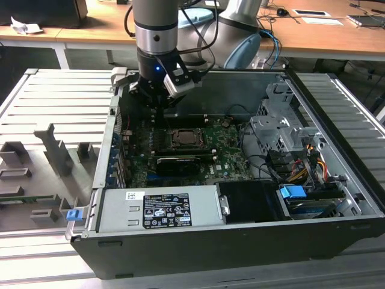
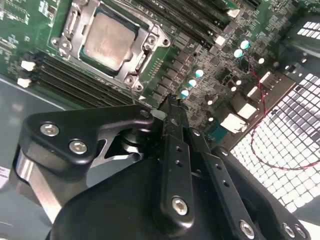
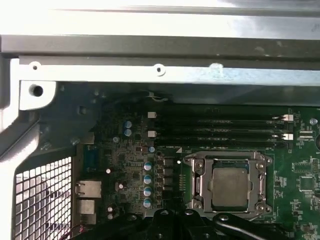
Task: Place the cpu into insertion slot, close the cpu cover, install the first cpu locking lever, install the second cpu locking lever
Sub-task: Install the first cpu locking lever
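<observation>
The case (image 1: 337, 180) lay open on the table (image 1: 36, 102), the board (image 1: 228, 150) inside it. In the exterior view the arm (image 1: 155, 36) hung at about ten o'clock from the slot (image 1: 187, 139). The cover (image 3: 229, 186) looked shut over the cpu (image 3: 229, 187), which sat in the slot. The pincer (image 2: 170, 107) hovered just beside the socket, fingers together and empty. A low sweep from there risked clipping the capacitors (image 3: 148, 190), or skidding off a thin lever instead of catching it.

An open computer case (image 1: 337, 180) holds a green motherboard (image 1: 222, 147), a power supply (image 1: 159, 208) and blue capacitors (image 3: 148, 184).
</observation>
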Controlling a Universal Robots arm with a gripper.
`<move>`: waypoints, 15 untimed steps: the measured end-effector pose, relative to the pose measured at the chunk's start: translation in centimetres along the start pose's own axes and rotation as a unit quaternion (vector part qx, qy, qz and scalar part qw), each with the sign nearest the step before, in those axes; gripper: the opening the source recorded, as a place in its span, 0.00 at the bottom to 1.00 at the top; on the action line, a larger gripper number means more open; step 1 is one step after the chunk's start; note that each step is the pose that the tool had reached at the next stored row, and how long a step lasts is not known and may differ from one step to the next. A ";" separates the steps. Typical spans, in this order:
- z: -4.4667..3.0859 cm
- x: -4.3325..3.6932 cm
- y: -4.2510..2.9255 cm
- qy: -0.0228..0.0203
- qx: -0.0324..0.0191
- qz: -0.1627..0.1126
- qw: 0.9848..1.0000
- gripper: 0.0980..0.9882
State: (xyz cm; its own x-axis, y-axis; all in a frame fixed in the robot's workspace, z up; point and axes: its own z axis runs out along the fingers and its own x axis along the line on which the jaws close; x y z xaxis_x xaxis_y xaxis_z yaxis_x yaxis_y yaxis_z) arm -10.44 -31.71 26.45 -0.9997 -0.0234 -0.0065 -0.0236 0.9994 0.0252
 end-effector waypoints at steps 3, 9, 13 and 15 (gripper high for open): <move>0.33 0.12 0.43 0.000 -0.002 -0.004 1.000 0.01; 0.61 0.32 1.96 0.000 -0.001 -0.005 1.000 0.01; 0.75 0.43 2.52 0.000 -0.001 -0.005 1.000 0.01; 0.85 -0.04 2.57 0.000 -0.001 -0.005 1.000 0.01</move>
State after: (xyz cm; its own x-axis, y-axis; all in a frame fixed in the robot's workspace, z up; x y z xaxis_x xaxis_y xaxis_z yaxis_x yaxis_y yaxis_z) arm -10.45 -29.11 25.66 -0.9994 -0.0335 -0.0068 -0.0337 0.9991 0.0267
